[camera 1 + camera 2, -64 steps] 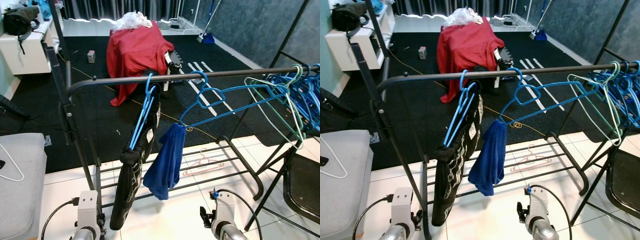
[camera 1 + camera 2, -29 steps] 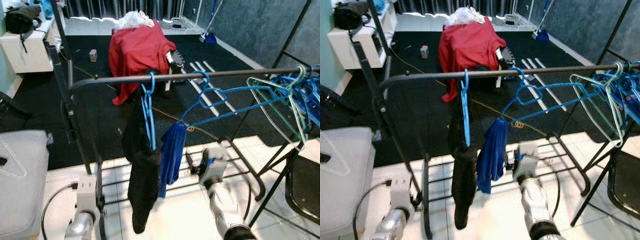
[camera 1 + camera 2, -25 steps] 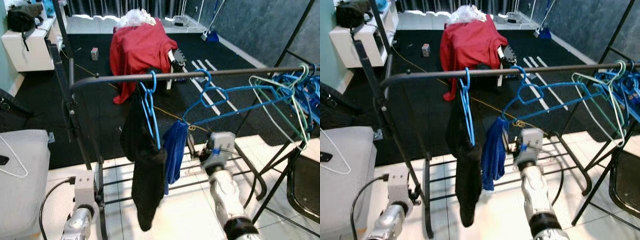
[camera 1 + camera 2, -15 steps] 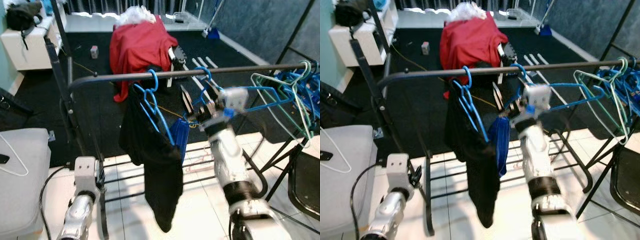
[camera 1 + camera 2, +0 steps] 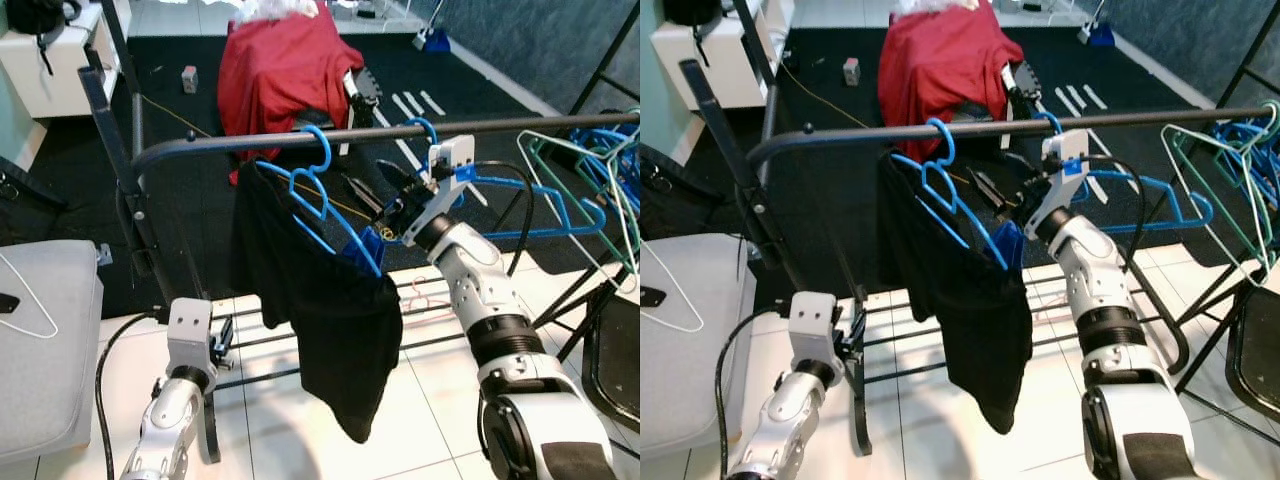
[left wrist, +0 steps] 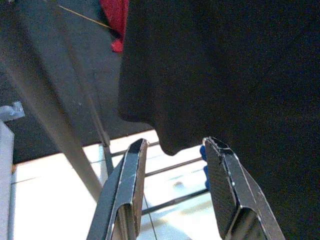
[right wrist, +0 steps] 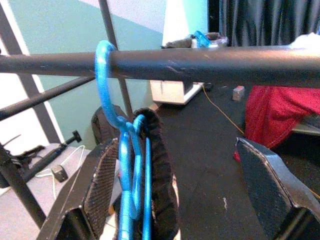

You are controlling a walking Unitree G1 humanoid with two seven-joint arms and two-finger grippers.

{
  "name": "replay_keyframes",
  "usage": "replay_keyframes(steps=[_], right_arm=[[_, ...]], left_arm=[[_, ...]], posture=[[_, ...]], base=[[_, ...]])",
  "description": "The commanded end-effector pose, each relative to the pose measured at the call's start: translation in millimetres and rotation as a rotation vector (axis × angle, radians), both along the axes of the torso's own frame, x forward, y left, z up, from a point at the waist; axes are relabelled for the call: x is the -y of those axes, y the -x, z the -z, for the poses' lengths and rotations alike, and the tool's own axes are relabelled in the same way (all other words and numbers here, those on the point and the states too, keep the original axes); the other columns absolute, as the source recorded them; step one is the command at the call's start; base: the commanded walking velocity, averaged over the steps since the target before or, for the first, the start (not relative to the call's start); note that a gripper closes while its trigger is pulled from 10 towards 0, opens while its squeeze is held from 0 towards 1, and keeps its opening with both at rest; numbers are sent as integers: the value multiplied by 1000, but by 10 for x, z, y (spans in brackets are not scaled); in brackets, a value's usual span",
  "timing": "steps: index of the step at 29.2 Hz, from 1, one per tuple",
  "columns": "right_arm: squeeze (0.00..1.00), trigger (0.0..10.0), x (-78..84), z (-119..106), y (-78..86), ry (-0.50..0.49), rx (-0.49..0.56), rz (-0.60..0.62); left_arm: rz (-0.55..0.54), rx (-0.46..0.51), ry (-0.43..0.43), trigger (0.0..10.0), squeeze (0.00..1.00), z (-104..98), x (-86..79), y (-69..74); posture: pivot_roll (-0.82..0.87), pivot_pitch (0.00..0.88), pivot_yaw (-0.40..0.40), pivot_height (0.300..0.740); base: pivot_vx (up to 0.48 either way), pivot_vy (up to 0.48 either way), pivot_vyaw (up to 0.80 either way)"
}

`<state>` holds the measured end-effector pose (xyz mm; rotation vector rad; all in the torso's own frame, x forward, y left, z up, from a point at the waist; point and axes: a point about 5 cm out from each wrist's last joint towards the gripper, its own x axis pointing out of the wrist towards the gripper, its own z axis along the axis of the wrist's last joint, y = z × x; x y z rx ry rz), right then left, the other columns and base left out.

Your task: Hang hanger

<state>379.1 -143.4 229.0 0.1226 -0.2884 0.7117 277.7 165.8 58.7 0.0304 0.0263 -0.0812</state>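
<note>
Silver casings are gleaming on both arms, each segmented with black ribbed collars at the joints. The right arm (image 5: 480,300) is wearing a white wrist block with a blue tab, a black cable looping off it. The left arm (image 5: 175,400) is carrying a white box too, black cable trailing behind.
</note>
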Motion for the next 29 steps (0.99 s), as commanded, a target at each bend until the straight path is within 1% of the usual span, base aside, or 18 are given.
replay_keyframes(steps=[1, 3, 4, 5, 6, 8, 10, 11, 12, 13, 14, 16, 17, 18, 19, 20, 22, 29], right_arm=[[969, 10000, 16, 55, 44, -17, -11, -3], [969, 10000, 16, 55, 44, -17, -11, -3], [635, 10000, 19, 77, 51, -8, -12, -17], [635, 10000, 19, 77, 51, -8, -12, -17], [0, 10000, 22, 88, 48, 15, -8, -39], [0, 10000, 22, 88, 48, 15, -8, -39], [0, 10000, 21, 115, 8, 71, -35, -87], [0, 10000, 21, 115, 8, 71, -35, -87], [0, 10000, 31, 145, -32, 110, -64, -82], [0, 10000, 31, 145, -32, 110, -64, -82], [0, 10000, 42, 177, -68, 143, -99, -77], [0, 10000, 42, 177, -68, 143, -99, -77], [0, 10000, 54, 196, -93, 172, -130, -82], [0, 10000, 54, 196, -93, 172, -130, -82], [0, 10000, 56, 180, -115, 199, -149, -95], [0, 10000, 56, 180, -115, 199, -149, -95], [0, 10000, 55, 91, -150, 231, -149, -112], [0, 10000, 46, -59, -181, 245, -122, -140]], left_arm=[[13, -27, 8, 10000, 0, 45, 62, 63], [13, -27, 8, 10000, 0, 45, 62, 63], [21, -30, 8, 10000, 0, 40, 82, 74], [21, -30, 8, 10000, 0, 40, 82, 74], [30, -31, 6, 10000, 0, 32, 96, 65], [30, -31, 6, 10000, 0, 32, 96, 65], [41, -34, -2, 10000, 0, 14, 102, 31], [41, -34, -2, 10000, 0, 14, 102, 31], [44, -35, -6, 10000, 0, 9, 97, 15], [44, -35, -6, 10000, 0, 9, 97, 15], [44, -36, -9, 10000, 0, 2, 90, 2], [44, -36, -9, 10000, 0, 2, 90, 2], [45, -39, -11, 10000, 0, -11, 82, -5], [45, -39, -11, 10000, 0, -11, 82, -5], [43, -44, -15, 10000, 0, -27, 68, -2], [43, -44, -15, 10000, 0, -27, 68, -2], [41, -54, -29, 10000, 0, -44, 40, 13], [37, -62, -37, 10000, 0, -40, 24, 26]], posture=[[-80, 179, -80, 740], [-80, 179, -80, 740], [-85, 186, -76, 740], [-85, 186, -76, 740], [-88, 187, -75, 740], [-88, 187, -75, 740], [-95, 196, -75, 740], [-95, 196, -75, 740], [-96, 199, -77, 740], [-96, 199, -77, 740], [-95, 205, -77, 740], [-95, 205, -77, 740], [-94, 208, -79, 740], [-94, 208, -79, 740], [-91, 216, -82, 740], [-91, 216, -82, 740], [-89, 218, -86, 740], [-93, 218, -92, 740]], base=[[0, 0, 0], [0, 0, 0], [0, 0, 0], [0, 0, 0], [0, 0, 0], [0, 0, 0], [0, 0, 0], [0, 0, 0], [0, 0, 0], [0, 0, 0], [0, 0, 0], [0, 0, 0], [0, 0, 0], [0, 0, 0], [0, 0, 0], [0, 0, 0], [0, 0, 0], [0, 0, 0]])
